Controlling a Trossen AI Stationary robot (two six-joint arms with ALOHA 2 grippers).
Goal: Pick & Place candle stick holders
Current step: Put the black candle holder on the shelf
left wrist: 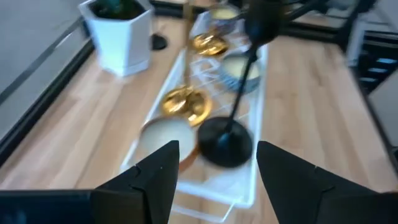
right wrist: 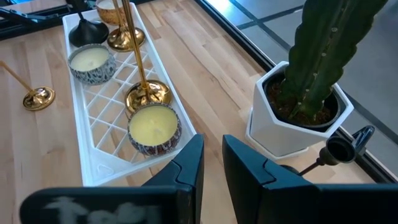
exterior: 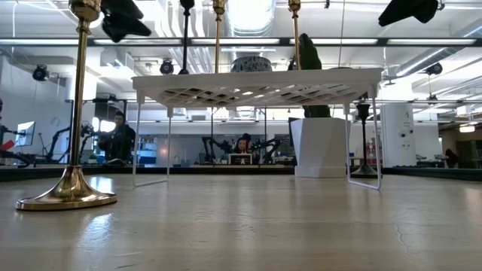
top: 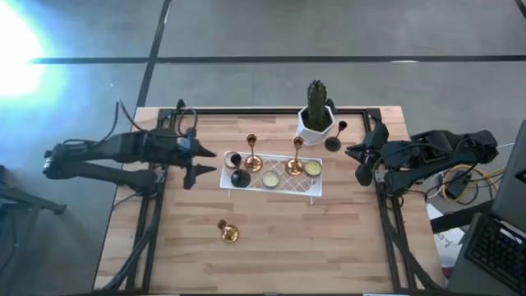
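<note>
A white lattice rack (top: 283, 189) stands mid-table. On it stand one black holder (top: 239, 177) and two gold holders (top: 253, 160) (top: 294, 165), each on its round base. A third gold holder (top: 228, 232) stands on the table near the front. A second black holder (top: 333, 141) stands beside the cactus pot (top: 316, 122). My left gripper (top: 199, 164) is open at the rack's left end, and the black holder's base (left wrist: 227, 140) lies just ahead between its fingers. My right gripper (top: 358, 163) hovers right of the rack with its fingers (right wrist: 186, 168) close together and empty.
Three flat candles (top: 270, 178) (top: 313, 168) (top: 233, 159) share the rack with the holders. The white cactus pot stands at the far edge behind the rack. A dark frame (top: 271, 109) borders the table. Bare wood lies in front of the rack around the lone gold holder (exterior: 68, 188).
</note>
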